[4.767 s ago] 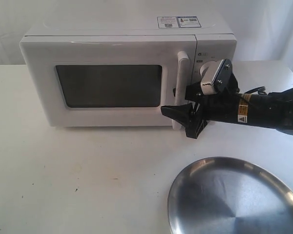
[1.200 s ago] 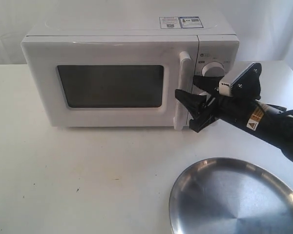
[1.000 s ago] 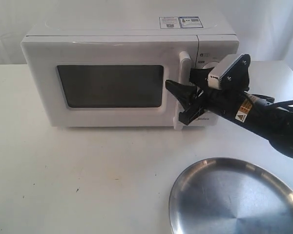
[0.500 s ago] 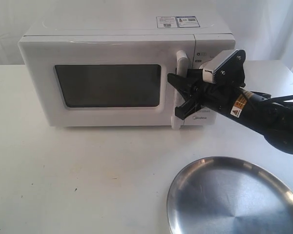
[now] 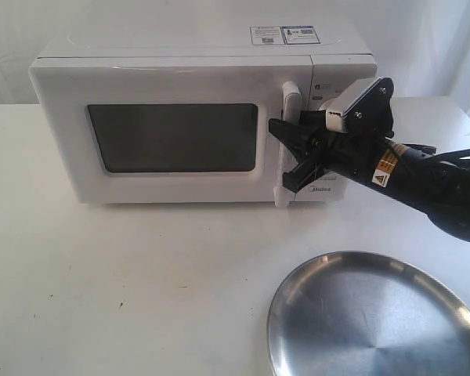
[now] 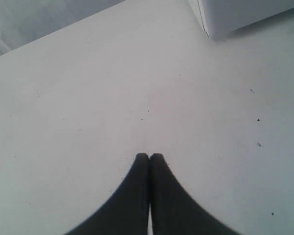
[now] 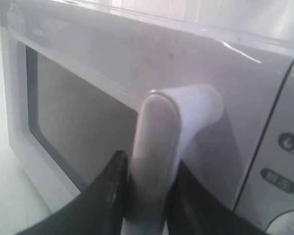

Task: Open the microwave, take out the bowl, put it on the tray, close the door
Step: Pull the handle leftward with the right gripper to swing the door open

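Note:
The white microwave [image 5: 180, 70] stands at the back of the table, its door [image 5: 157, 82] flat against the front. My right gripper [image 5: 291, 154] reaches in from the right and is shut on the vertical white door handle [image 5: 291, 98]. In the right wrist view the handle [image 7: 157, 142] fills the gap between my two black fingers [image 7: 108, 196], which press on either side of it. The steel tray [image 5: 376, 317] lies at the front right. The bowl is hidden; nothing shows through the dark window [image 5: 172, 137]. My left gripper [image 6: 149, 156] is shut over bare table.
The control panel with its buttons [image 7: 279, 178] sits just right of the handle. A lower corner of the microwave [image 6: 245, 12] shows far off in the left wrist view. The white table [image 5: 125, 266] spreads left of the tray.
Over the last second my right gripper closed on the handle and its fingers came to rest around it. The microwave shifted slightly left in view. The door stays flush.

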Robot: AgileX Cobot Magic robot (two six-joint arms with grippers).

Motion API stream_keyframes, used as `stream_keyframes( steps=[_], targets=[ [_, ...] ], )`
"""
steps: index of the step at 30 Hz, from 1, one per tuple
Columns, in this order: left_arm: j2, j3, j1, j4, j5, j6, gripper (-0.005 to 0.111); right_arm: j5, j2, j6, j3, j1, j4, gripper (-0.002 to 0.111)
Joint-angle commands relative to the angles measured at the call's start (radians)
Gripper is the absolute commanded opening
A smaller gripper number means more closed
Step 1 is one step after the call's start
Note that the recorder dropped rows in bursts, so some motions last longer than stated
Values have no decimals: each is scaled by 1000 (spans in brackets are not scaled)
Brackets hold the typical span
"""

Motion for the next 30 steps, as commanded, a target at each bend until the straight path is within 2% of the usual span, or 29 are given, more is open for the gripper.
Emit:
stream_keyframes(
  steps=[1, 9, 21, 28, 30],
  targets=[
    [-2, -2, 2, -2, 0, -3, 0, -101, -44, -18, -45, 56, -398, 0],
    [-2, -2, 2, -2, 0, -3, 0, -101, -159, 82, -41, 56, -533, 0],
    [-2, -2, 2, -2, 0, -3, 0, -101, -270, 56, 27, 57, -531, 0],
    [-2, -2, 2, -2, 0, -3, 0, -101, -335, 292, 27, 57, -568, 1],
    [-2, -2, 2, -2, 0, -3, 0, -101, -363, 324, 27, 57, -624, 7]
  ],
)
